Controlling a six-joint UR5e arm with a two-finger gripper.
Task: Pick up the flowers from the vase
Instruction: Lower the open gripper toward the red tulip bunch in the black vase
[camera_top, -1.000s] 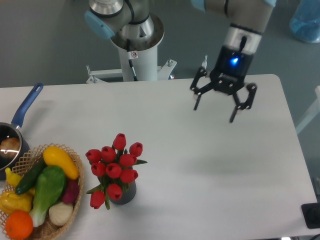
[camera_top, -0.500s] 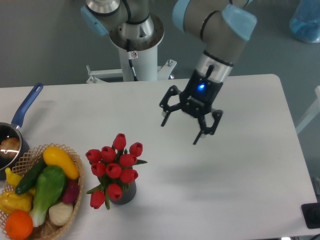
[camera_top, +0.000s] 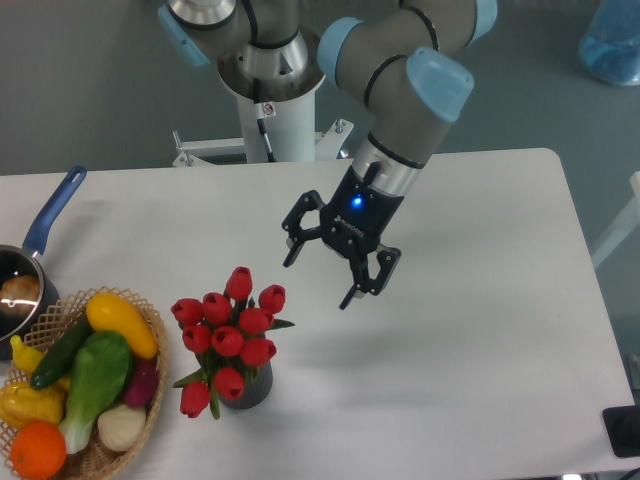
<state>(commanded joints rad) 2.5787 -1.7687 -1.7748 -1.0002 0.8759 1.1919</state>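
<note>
The flowers (camera_top: 229, 340) stand upright in the vase (camera_top: 247, 387) near the front left of the table (camera_top: 470, 340), the red buds bunched above the mouth so that only the lower part of the dark cylinder shows. Standing like that, the bunch offers its heads and upper stems to anything coming down from above or from the right, which is probably why the arm comes in from that side.

The gripper (camera_top: 317, 277) hangs in the air to the upper right of the buds, near them but apart, its fingers (camera_top: 357, 290) spread wide and holding nothing. It is tilted, with the open end pointing down and towards the bunch, a pose that suits sliding around the stems rather than pressing on the buds.

Against the frame a second ago the gripper has travelled a long way: it was then over the far right part of the table, well apart from the flowers, and half a second ago it was about midway. The fingers were spread just as wide in both. The flowers and vase have not shifted, nor have the basket (camera_top: 100, 455) of vegetables beside them and the saucepan (camera_top: 40, 235) at the left edge. The grasp itself is not yet begun
</note>
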